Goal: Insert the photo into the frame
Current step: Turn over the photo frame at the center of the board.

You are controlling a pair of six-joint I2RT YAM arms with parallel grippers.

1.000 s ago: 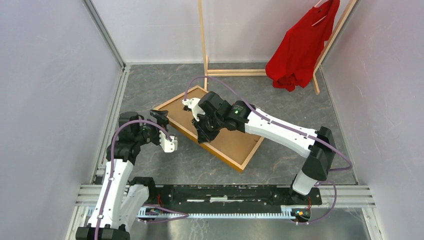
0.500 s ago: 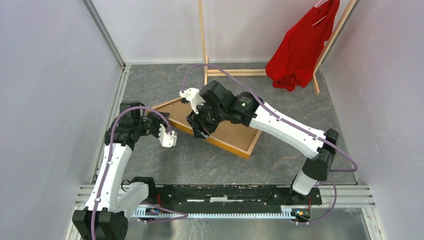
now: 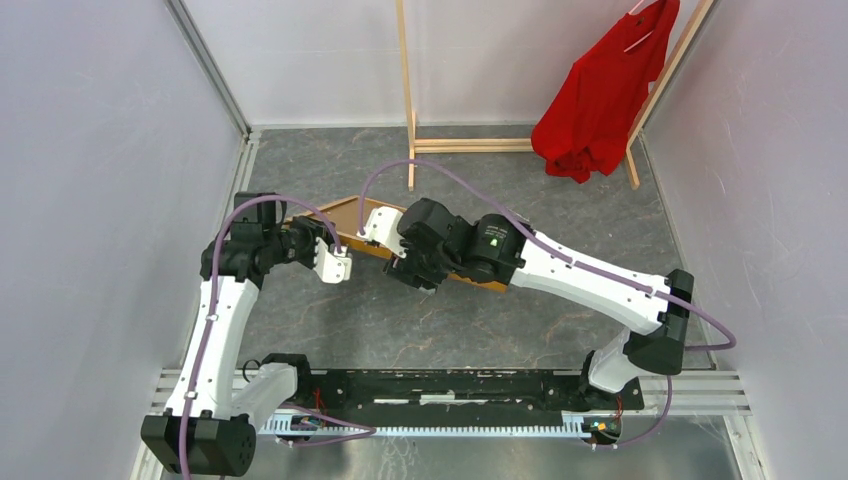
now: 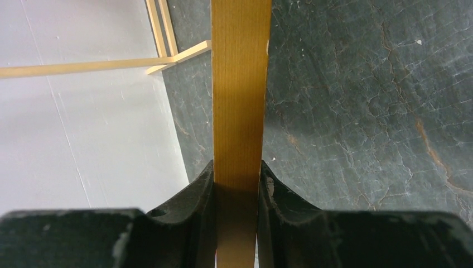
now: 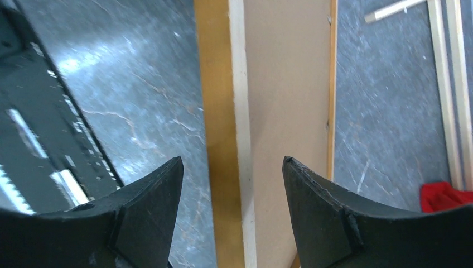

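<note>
Two white-and-black robot arms rise from bases at the near edge. The left arm [image 3: 215, 330] stands almost upright, then bends at the elbow so its wrist points to the right. The left gripper [image 4: 237, 170] is closed, both dark fingers [image 4: 195, 195] pressed flat against a strip of the frame [image 4: 240, 84]. The right arm [image 3: 590, 275] stretches long and low, reaching leftward across the middle. The right gripper [image 5: 231, 164] angles downward with its jaws spread wide, gripping nothing.

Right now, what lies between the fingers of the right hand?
An orange-brown strip of the frame and part of its backing panel; the right wrist view shows the open right hand straddling them.
</note>
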